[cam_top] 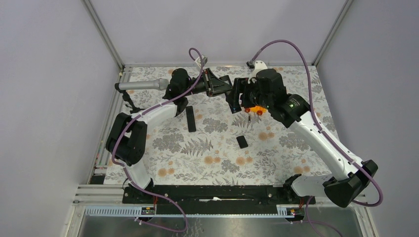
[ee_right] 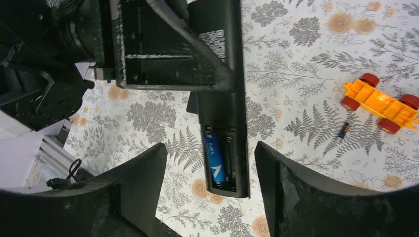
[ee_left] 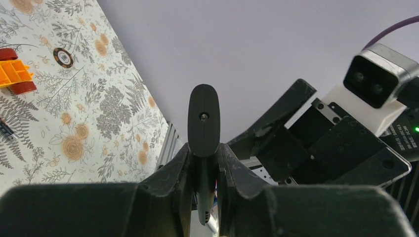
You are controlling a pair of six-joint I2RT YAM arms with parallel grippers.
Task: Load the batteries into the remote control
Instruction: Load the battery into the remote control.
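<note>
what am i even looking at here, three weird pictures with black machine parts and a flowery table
These are two robot arms bolted to a flower-patterned table, photographed at one moment from three cameras. The top view looks down from above and behind; the other two come from cameras on each wrist.

The left gripper is shut on the remote control, holding it above the table. The right gripper is open, with its fingers either side of the remote's open battery bay, where one blue battery already sits.

On the table lie a loose battery, an orange toy car, another black remote and a small black cover.
</note>
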